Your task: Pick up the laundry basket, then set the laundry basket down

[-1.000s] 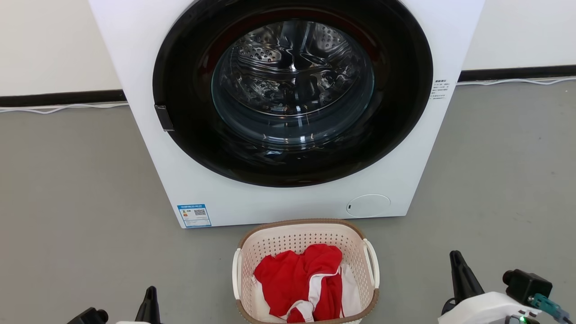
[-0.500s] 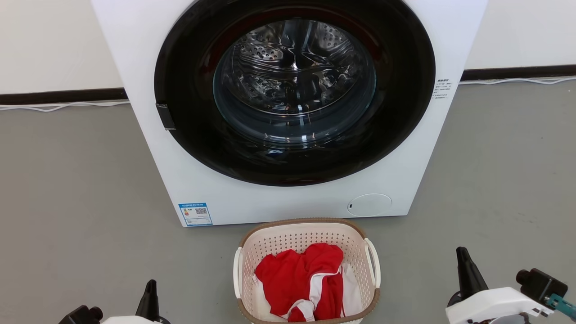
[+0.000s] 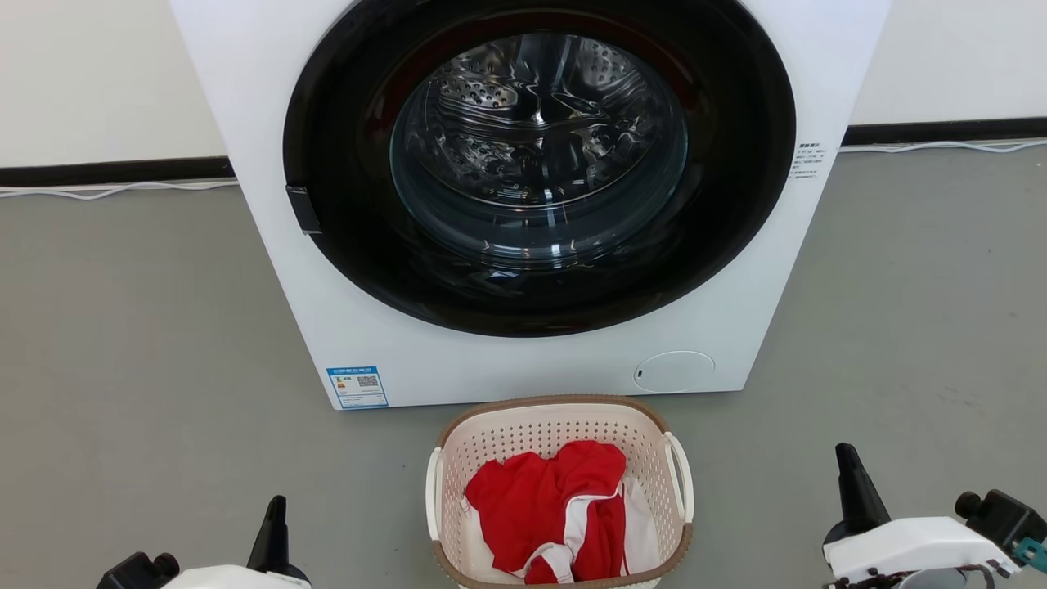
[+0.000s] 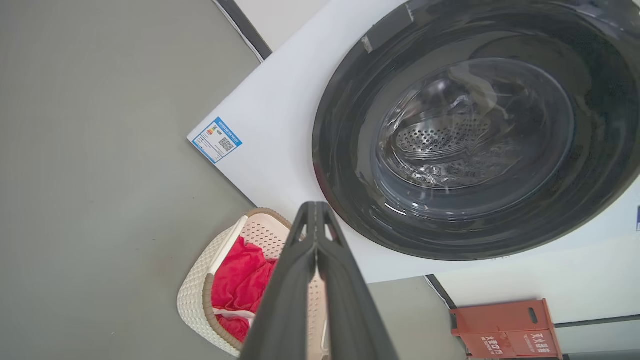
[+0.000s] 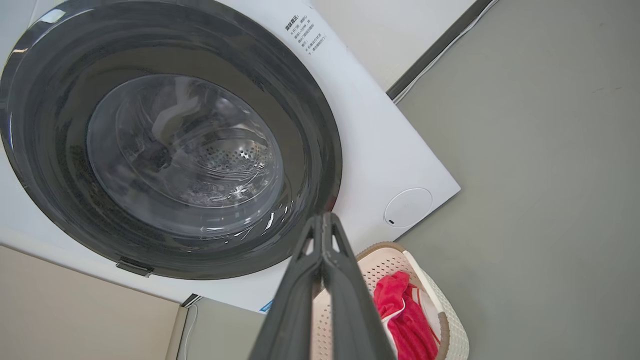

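Note:
The laundry basket is small and cream with a brown rim and white side handles. It stands on the grey floor just before the washer and holds red and white cloth. My left gripper points up at the lower left, shut and empty, well left of the basket. My right gripper is at the lower right, shut and empty, well right of it. In the left wrist view the shut left gripper partly covers the basket. In the right wrist view the shut right gripper rises before the basket.
A white front-loading washer with a round dark glass door fills the middle, right behind the basket. Grey floor spreads on both sides. A white wall with a dark baseboard and a white cable runs behind. A red box stands by the wall.
The head view has shifted slightly. My right gripper has drifted right and a little up in the picture; my left gripper sits a little higher. The basket stays put.

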{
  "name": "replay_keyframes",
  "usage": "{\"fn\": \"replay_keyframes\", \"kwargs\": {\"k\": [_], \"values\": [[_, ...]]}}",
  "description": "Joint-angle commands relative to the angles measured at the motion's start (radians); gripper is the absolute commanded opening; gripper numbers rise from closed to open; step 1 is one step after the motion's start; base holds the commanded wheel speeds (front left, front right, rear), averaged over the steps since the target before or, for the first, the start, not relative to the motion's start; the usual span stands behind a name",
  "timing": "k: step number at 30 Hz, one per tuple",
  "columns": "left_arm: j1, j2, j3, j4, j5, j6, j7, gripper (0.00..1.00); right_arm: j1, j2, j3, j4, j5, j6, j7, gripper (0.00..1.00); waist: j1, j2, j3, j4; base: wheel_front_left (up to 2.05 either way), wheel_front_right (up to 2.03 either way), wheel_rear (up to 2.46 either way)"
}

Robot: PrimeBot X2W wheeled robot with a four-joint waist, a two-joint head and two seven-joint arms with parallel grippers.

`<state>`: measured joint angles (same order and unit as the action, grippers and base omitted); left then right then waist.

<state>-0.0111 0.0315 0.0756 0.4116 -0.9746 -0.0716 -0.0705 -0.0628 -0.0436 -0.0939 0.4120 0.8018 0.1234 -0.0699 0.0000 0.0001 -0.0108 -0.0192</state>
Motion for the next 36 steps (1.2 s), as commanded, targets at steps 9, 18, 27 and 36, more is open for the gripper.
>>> {"fn": "replay_keyframes", "kwargs": {"k": [9,18,27,36], "values": [[-0.06,0.011,0.021,-0.05,-0.102,-0.015,0.029,0.0,-0.037,-0.005,0.005,-0.053,0.127,0.004,0.032,0.0,0.0,-0.0001,0.002,0.003,0.0,0.0,0.0],[-0.066,0.012,0.024,-0.07,-0.194,-0.023,0.056,0.0,-0.038,-0.005,0.001,-0.072,0.244,0.005,0.058,0.0,0.0,-0.0001,0.004,0.006,0.0,0.0,0.0],[-0.072,0.014,0.027,-0.09,-0.284,-0.03,0.082,0.0,-0.04,-0.006,-0.004,-0.092,0.36,0.005,0.083,0.0,0.0,-0.0001,0.006,0.008,0.0,0.0,0.0],[-0.079,0.015,0.03,-0.11,-0.375,-0.038,0.109,0.0,-0.041,-0.006,-0.008,-0.111,0.476,0.006,0.109,0.0,0.0,-0.0001,0.008,0.011,0.0,0.0,0.0]]}}
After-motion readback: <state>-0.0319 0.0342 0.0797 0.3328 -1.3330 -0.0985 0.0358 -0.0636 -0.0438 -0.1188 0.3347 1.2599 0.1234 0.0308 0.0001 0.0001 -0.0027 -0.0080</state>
